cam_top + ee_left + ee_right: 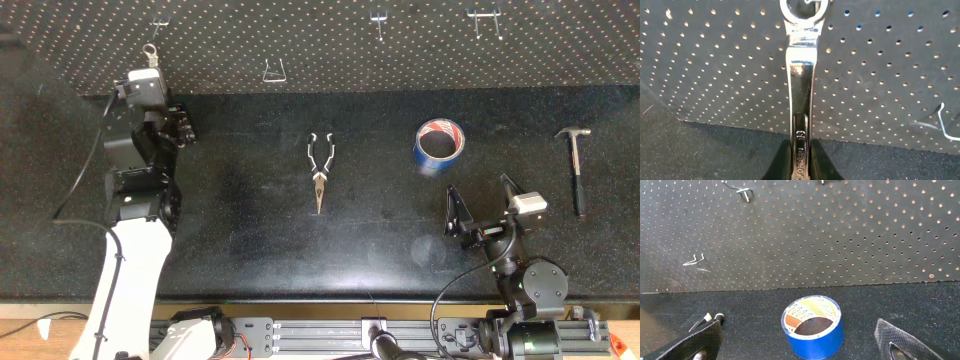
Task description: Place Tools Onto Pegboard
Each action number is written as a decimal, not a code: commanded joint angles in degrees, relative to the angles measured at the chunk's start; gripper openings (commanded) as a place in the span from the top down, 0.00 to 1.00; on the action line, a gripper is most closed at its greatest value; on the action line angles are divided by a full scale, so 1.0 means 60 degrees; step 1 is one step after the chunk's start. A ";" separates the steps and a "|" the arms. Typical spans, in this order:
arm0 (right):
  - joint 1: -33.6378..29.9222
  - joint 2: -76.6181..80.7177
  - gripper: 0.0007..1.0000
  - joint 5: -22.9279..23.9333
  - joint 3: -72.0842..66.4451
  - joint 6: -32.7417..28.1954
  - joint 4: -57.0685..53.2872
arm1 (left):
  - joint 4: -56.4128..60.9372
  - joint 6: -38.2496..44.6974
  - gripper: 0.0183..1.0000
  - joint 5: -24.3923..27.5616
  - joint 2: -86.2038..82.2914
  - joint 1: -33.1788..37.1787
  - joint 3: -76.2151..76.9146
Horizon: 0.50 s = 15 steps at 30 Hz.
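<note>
Hanging step: left fingers (781, 165) clench the shiny chrome ring-ended wrench (801, 75), ring at a wire hook (809, 2) on the black perforated pegboard (715, 65). Next: seat ring over hook, then release. Right fingers (695, 345) spread wide near the blue tape roll (812, 325) on the bench (740, 305).

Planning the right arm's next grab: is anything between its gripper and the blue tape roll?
Nothing visible: only bare black mat lies between the open right gripper and the blue tape roll.
</note>
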 commanded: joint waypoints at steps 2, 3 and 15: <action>0.0058 -0.0084 0.00 -0.0018 -0.0040 0.0106 -0.0018 | 0.0423 0.0120 0.99 0.0087 0.0000 0.0015 0.0273; 0.0058 -0.0084 0.01 -0.0018 -0.0040 0.0106 -0.0018 | 0.0430 0.0120 0.99 0.0018 0.0000 0.0015 0.0280; 0.0058 -0.0084 0.00 -0.0018 -0.0040 0.0106 -0.0018 | 0.0667 0.0124 0.99 -0.0044 0.0164 0.0193 0.0310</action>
